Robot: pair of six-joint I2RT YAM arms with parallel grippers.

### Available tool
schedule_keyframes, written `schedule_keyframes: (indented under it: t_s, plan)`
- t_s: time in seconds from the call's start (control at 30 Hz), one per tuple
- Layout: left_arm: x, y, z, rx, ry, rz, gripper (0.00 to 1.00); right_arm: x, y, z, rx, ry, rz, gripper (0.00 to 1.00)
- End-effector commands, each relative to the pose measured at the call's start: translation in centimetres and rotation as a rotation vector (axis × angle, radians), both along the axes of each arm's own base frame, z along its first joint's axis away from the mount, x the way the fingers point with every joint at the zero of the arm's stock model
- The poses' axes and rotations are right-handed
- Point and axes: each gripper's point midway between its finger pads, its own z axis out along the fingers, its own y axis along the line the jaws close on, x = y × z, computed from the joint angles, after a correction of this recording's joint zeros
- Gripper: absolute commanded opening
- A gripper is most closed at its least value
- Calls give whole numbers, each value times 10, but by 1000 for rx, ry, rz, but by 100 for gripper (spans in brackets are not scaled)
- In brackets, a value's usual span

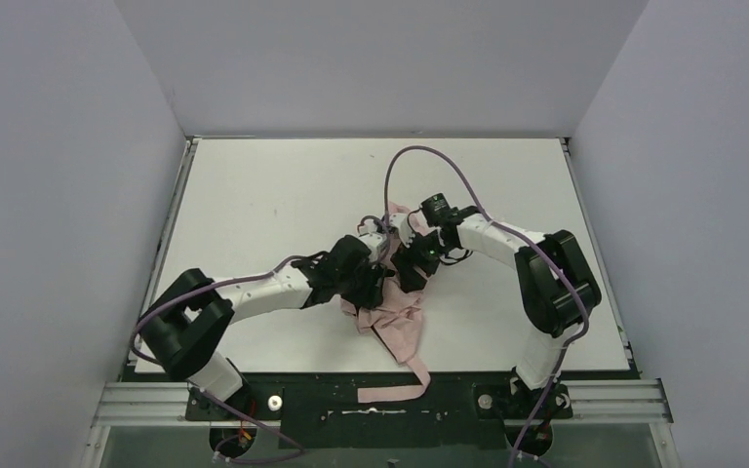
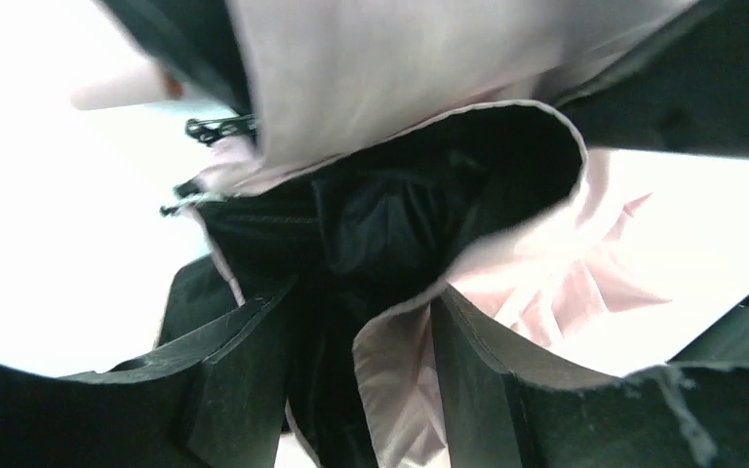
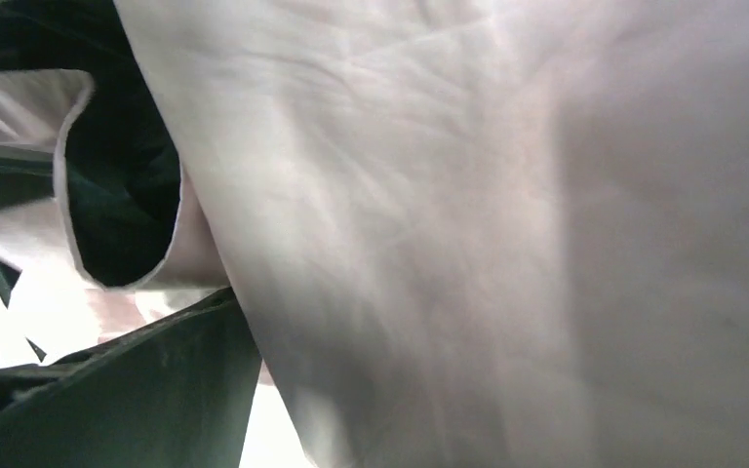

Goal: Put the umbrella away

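Note:
The umbrella (image 1: 390,317) lies crumpled in the middle of the white table (image 1: 254,195), pale pink with a black lining. A pink strip of it (image 1: 395,392) trails over the front edge. My left gripper (image 1: 374,280) is on its left side. In the left wrist view its fingers (image 2: 244,370) are opening around a bunch of black lining and pink fabric (image 2: 400,380). My right gripper (image 1: 413,269) is pressed onto the umbrella's top right. In the right wrist view pink fabric (image 3: 468,224) fills the frame; one finger (image 3: 156,390) shows and the other is hidden.
Thin black rib ends (image 2: 219,127) stick out of the fabric to the left. Grey walls (image 1: 68,175) close in the table on three sides. A metal rail (image 1: 634,400) runs along the front by the arm bases.

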Motion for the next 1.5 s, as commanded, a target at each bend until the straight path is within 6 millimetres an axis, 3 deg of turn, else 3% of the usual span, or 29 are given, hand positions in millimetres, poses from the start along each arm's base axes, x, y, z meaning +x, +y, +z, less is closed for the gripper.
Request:
schedule_keyframes:
  t_s: [0.0,0.17,0.3,0.5,0.67,0.8,1.0,1.13,1.33,1.47]
  plan:
    - [14,-8,53,-182,-87,23,49,-8,-2,-17,-25,20,38,67]
    - [7,5,87,-264,-112,42,52,-3,-4,-21,-57,-1,34,50]
    - [5,28,116,-302,-151,86,55,12,-6,-17,-80,-94,7,35]
    - [38,77,159,-327,-219,199,59,25,-8,-17,-164,-250,33,29]
    - [64,96,176,-257,-256,219,59,22,-10,-20,-211,-324,93,28]
    - [63,94,163,-237,-193,201,59,26,-10,-15,-162,-248,8,23]
    - [37,67,102,-378,4,200,59,26,-18,-19,-178,-182,-25,20]
    - [48,63,74,-405,84,336,59,26,-19,-20,-182,-170,-31,19]
    - [69,60,51,-359,140,446,59,26,-19,-20,-180,-165,-35,19]
    - [69,62,35,-323,178,475,57,25,-20,-19,-178,-164,-42,19]
